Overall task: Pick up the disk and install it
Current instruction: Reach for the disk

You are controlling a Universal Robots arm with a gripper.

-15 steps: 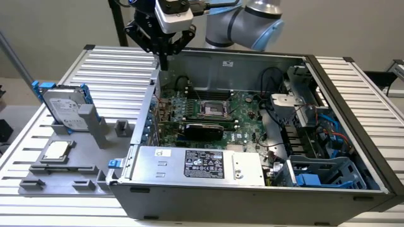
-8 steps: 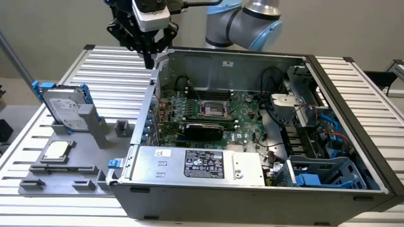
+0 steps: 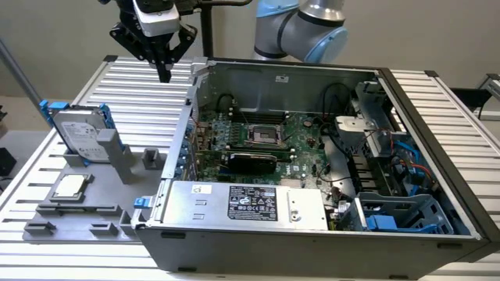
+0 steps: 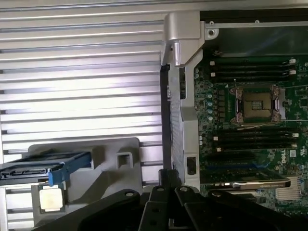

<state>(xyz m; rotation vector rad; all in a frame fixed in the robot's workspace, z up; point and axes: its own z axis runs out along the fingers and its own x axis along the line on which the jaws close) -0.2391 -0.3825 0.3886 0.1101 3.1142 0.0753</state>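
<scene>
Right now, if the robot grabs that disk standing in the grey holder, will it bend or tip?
Probably stiff, no bending: the disk looks like a metal slab. Likely heavy for its size too. It stands on edge in the grey holder, so a sideways push might tip it.

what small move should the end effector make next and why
Probably a sideways shift toward the exterior view's left, to bring the end effector over the disk. It hangs shut above the bare table beside the case, while the disk stands upright in its grey holder, not yet gripped.
</scene>
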